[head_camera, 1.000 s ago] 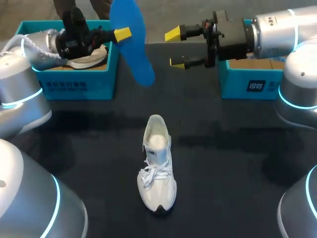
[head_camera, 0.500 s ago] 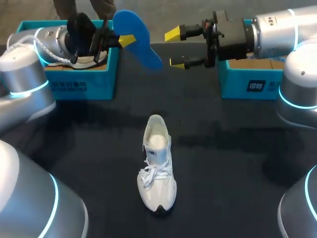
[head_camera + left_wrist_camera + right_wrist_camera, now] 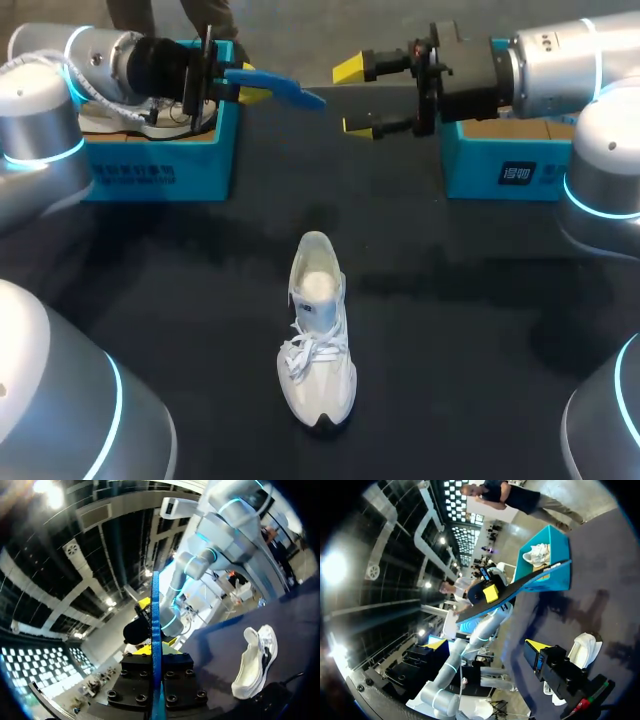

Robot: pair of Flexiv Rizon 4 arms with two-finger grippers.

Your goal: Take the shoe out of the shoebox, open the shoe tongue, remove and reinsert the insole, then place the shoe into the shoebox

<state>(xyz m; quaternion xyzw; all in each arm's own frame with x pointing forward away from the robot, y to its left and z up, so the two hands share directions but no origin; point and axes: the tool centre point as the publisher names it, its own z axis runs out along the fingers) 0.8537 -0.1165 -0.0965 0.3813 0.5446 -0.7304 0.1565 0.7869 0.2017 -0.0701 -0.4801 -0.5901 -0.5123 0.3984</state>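
A white shoe (image 3: 318,340) stands on the black table, toe toward the front edge, with its opening bare. My left gripper (image 3: 246,84) is shut on the side edge of a blue insole (image 3: 285,90), holding it upright in the air beside the left shoebox (image 3: 160,165). In the left wrist view the insole (image 3: 155,615) runs edge-on between the fingers, with the shoe (image 3: 256,660) on the table below. My right gripper (image 3: 356,97) hangs open and empty just right of the insole, apart from it. In the right wrist view the insole (image 3: 520,587) lies ahead, with the shoe (image 3: 583,650) below.
The teal left shoebox holds another white shoe (image 3: 150,118). A second teal shoebox (image 3: 500,165) stands at the back right under my right arm. Bare black tabletop surrounds the shoe on all sides.
My left wrist has rolled, turning the insole from broad face-on to edge-on. The right arm and the shoe have not moved.
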